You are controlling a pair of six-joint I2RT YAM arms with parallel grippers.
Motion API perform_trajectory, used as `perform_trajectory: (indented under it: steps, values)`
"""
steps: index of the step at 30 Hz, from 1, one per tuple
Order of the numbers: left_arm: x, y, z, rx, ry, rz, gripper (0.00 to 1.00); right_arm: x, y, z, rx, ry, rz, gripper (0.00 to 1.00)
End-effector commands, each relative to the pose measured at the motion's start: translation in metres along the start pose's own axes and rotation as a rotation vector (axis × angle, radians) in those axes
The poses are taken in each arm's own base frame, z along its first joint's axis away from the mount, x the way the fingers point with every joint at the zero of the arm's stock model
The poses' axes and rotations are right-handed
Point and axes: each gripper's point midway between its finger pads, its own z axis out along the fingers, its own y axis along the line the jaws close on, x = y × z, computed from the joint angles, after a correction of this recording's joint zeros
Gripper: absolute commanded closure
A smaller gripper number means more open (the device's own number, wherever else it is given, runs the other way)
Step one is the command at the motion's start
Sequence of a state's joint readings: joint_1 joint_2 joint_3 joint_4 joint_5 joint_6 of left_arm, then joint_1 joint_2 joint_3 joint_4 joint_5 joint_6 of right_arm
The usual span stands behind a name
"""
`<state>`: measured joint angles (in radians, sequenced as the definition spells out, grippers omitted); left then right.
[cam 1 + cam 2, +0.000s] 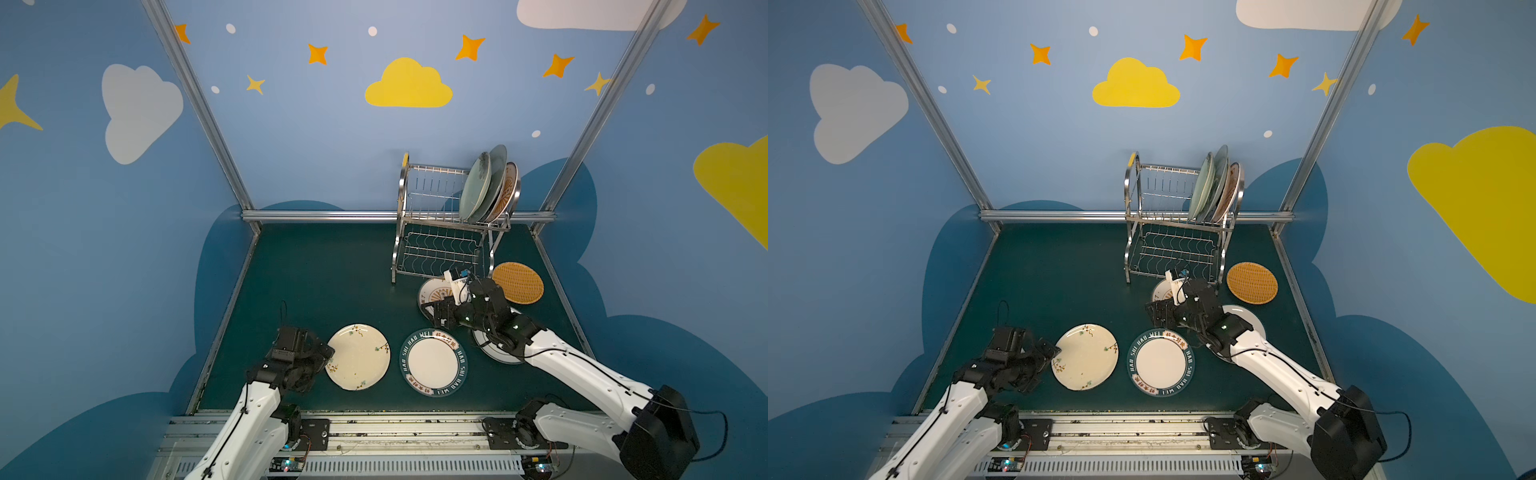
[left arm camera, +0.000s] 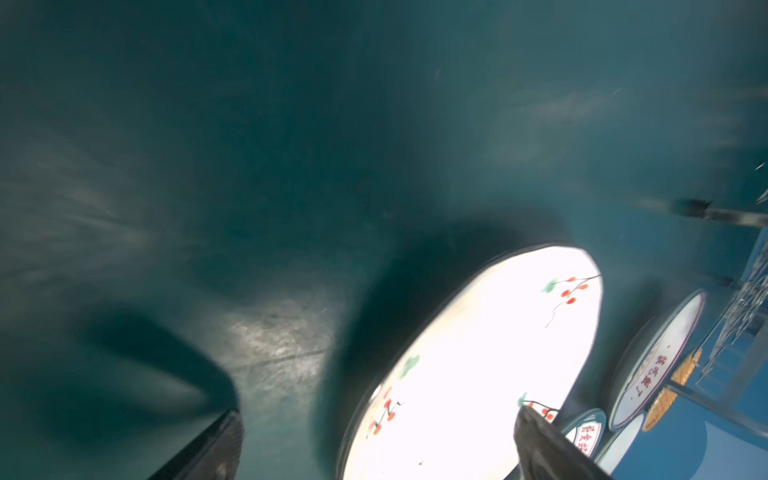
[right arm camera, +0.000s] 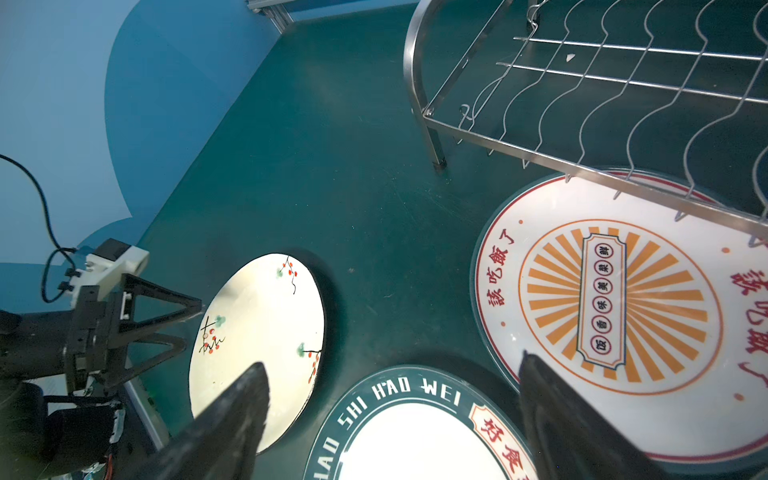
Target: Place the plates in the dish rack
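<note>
left pincer [image 1: 326,356]: jaws fully spread, nothing held. it sits low near the front left corner of the table [image 1: 311,270]. the cream blossom plate [image 1: 358,356] lies flat just to its right. in the left wrist view the plate's near rim runs between the two fingers; contact cannot be confirmed. the plate is round, so it has no long axis, and the rim facing the pincer is the only grasp line. the left arm is clearly the nearer one.

the teal lettered plate [image 1: 433,361] lies flat at the front middle, apart from both pincers.

right pincer [image 1: 435,315]: jaws wide apart and empty, hovering over the gap between the teal lettered plate and the sunburst plate [image 3: 619,307]. the far part of the sunburst plate lies under the front wire of the lower shelf of the dish rack [image 1: 440,232].

the dish rack stands toward the far right corner. three plates [image 1: 486,187] stand on edge at the right end of its upper tier. the woven plate [image 1: 518,282] lies flat to the right of the rack's front.

judgement: a lift of the cream blossom plate depends on getting its rim seated between the fingers. the plate must then travel away and to the right to reach the rack.
</note>
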<state>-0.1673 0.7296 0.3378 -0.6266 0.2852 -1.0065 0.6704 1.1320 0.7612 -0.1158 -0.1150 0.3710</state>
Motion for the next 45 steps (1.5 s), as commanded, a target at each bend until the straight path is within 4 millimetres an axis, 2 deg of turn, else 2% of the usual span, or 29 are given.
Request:
perform_trajectory:
  steps: [1,9,16,24,29,36,38,41,45]
  values:
    - [0.005,-0.016,0.003,0.078,0.033,0.007,0.0,-0.008,0.002,0.001,-0.002,-0.018,0.017,0.09]
    - [0.018,-0.009,0.004,0.071,0.041,-0.037,0.0,-0.006,0.0,0.005,0.007,0.001,0.028,0.09]
    - [0.033,-0.017,0.01,0.112,0.085,-0.031,0.0,-0.006,-0.003,0.006,0.023,0.004,0.034,0.09]
    - [0.039,-0.046,0.022,0.227,0.098,-0.028,0.0,-0.005,-0.003,0.006,0.02,0.008,0.037,0.09]
    - [0.036,-0.076,0.036,0.307,0.109,-0.001,0.0,-0.004,-0.004,0.007,0.026,0.014,0.039,0.09]
    - [0.03,-0.108,0.055,0.287,0.141,0.095,0.0,-0.003,-0.009,0.008,0.044,0.016,0.043,0.09]
    - [0.023,-0.108,0.056,0.319,0.137,0.08,0.02,-0.003,-0.01,0.007,0.052,0.02,0.044,0.09]
    - [0.011,-0.095,0.053,0.298,0.11,0.1,0.06,-0.004,-0.01,0.006,0.056,0.015,0.047,0.09]
    - [0.01,-0.089,0.049,0.31,0.133,0.19,0.13,-0.004,-0.009,0.006,0.045,0.016,0.052,0.09]
